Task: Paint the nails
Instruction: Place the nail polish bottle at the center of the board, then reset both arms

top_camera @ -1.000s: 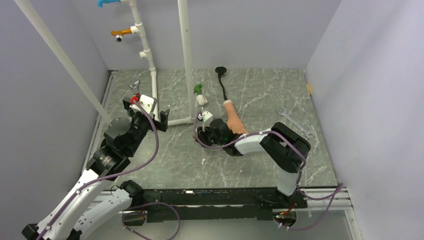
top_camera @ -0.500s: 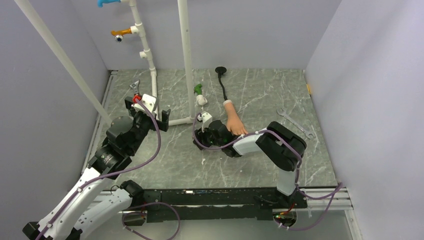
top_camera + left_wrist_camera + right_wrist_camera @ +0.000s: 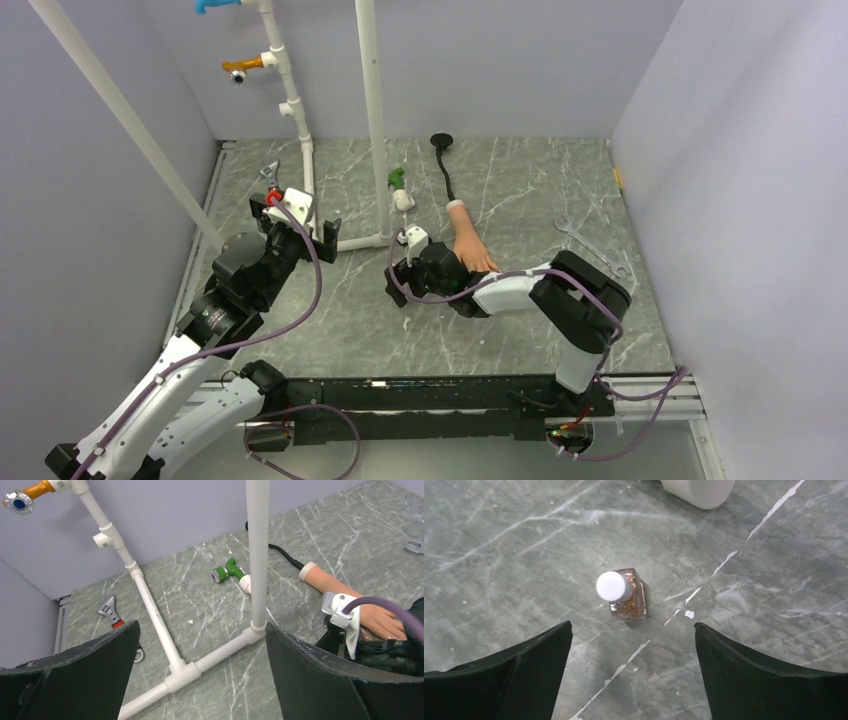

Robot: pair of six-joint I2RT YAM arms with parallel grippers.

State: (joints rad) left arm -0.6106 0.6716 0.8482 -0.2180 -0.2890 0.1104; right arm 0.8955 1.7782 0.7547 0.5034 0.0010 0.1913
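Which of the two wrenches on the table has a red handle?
The adjustable silver wrench left of the white plastic pipe frame; the flat silver open-ended spanner at right is bare metal.

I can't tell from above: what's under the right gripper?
A small bottle with a white cap stands upright on the table, below the open right gripper. In the top view, the gripper covers it completely.
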